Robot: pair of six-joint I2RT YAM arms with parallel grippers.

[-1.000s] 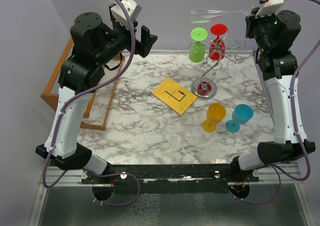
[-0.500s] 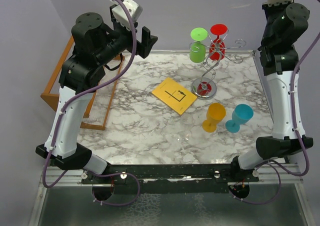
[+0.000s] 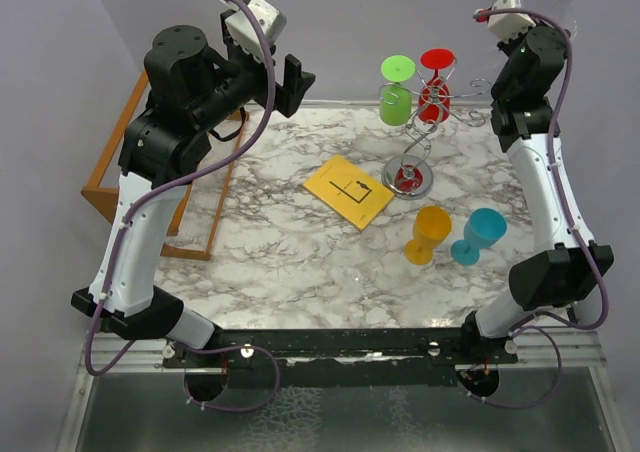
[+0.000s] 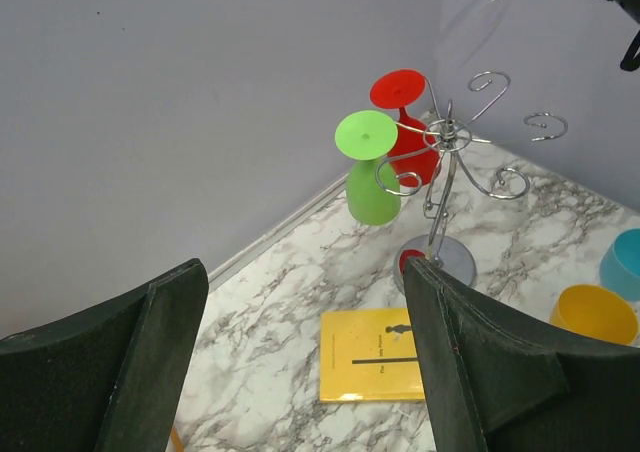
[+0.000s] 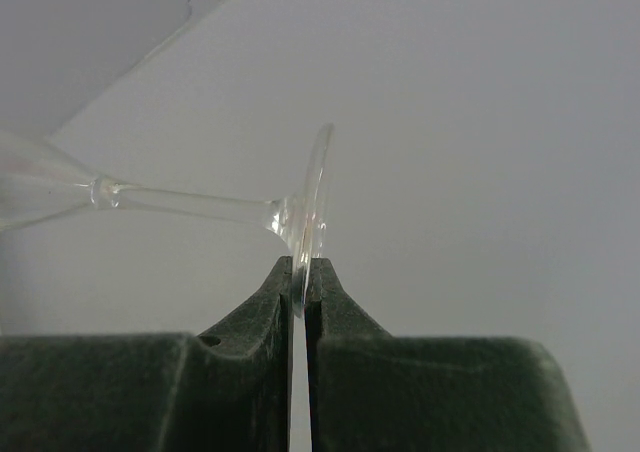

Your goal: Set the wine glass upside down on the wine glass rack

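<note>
Two views split the facts. Only the right wrist camera shows the right hand (image 5: 298, 269) clamped on the foot rim of the clear, transparent wine glass (image 5: 190, 203). Its stem lies level and runs leftward, and the bowl passes out at the left edge. The left wrist camera shows the silver wire wine glass rack (image 4: 441, 187) standing on the marble counter (image 4: 280, 312), with a green plastic glass (image 4: 372, 190) and a red plastic glass (image 4: 398, 88) hung upside down on it. The left hand (image 4: 305, 272) has its fingers wide apart. The clear glass is held high in the air, off the rack.
</note>
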